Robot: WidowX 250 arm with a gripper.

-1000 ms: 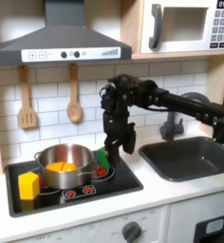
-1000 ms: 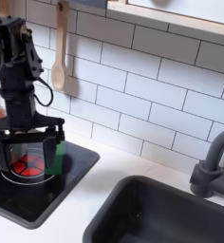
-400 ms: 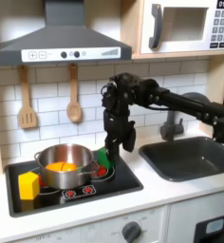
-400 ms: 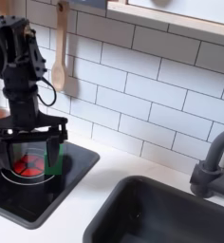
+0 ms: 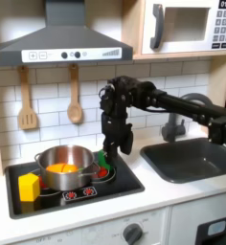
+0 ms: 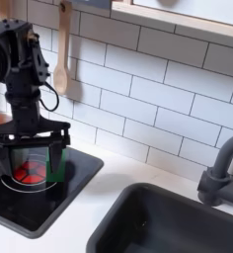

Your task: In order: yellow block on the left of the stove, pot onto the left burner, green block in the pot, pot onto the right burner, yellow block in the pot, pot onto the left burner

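The stove is a glossy black cooktop. The steel pot stands on its half toward the first exterior view's left, with an orange piece inside. The yellow block lies on the stove beside the pot, further toward the first exterior view's left. The burner with the bright red middle is uncovered. My gripper hangs low over it, open, jaws wide apart. The green block stands at that burner's edge, beside one finger; whether it touches it I cannot tell.
A dark sink with a grey tap lies across the white counter from the stove. Two wooden utensils hang on the tiled wall behind the stove. A range hood and a microwave are overhead.
The arm has shifted slightly toward the first exterior view's left. The fingers stay open, and the pot and both blocks have not moved.
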